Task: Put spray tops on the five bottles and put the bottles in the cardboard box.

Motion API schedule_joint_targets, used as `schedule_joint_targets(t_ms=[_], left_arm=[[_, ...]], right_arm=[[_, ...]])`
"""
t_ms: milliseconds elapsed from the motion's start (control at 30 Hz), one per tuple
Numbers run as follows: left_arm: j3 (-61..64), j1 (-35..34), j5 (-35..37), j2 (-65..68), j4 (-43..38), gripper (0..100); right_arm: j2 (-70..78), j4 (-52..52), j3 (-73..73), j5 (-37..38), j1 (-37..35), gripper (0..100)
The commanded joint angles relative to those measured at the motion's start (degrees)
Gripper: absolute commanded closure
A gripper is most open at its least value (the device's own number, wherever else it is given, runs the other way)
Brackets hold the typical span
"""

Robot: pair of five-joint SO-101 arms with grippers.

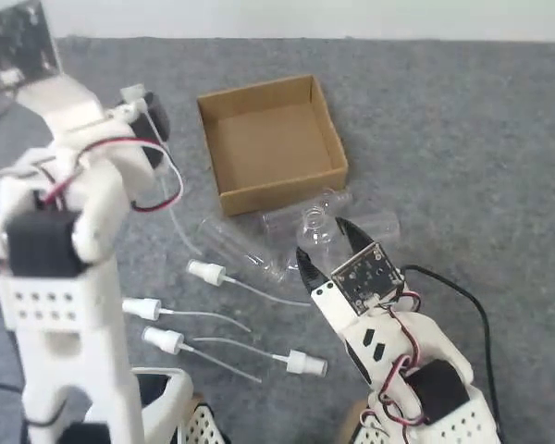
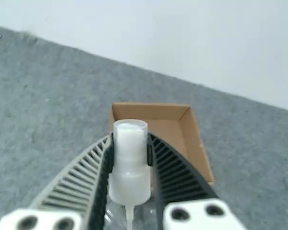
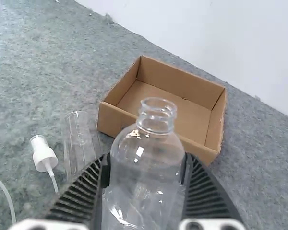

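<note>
Your left fingers [image 2: 89, 172] clamp a spray top [image 2: 129, 165]; your right fingers [image 3: 81, 191] grip the open bottle [image 3: 146, 153] at 6 o'clock of the cardboard box [image 3: 116, 119]. A tilted approach could make the tube [image 2: 128, 216] miss the neck [image 3: 157, 111].

The jaws clamp a white spray top [image 2: 129, 158], cardboard box [image 2: 196, 143] beyond.
</note>
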Motion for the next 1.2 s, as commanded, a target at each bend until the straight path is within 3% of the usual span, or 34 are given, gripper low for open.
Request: schedule_joint_targets(t_ms=[0, 300, 633, 1167], left_arm=[[4.6, 2.7, 0.4, -7.9, -8.8, 99], [15.2, 9.8, 0.5, -17.1, -22.5, 99], [36.9, 17.7, 0.0, -27.6, -50.1, 99], [39.9, 18.8, 0.4, -30.0, -49.7, 99]], right_arm=[[-0.9, -1.5, -0.8, 0.1, -0.6, 92.5], [-0.9, -6.6, 2.2, 0.0, -0.7, 92.5], [-0.9, -15.2, 9.1, 4.8, -3.7, 92.8], [-0.9, -15.2, 9.2, 4.8, -4.6, 92.5]])
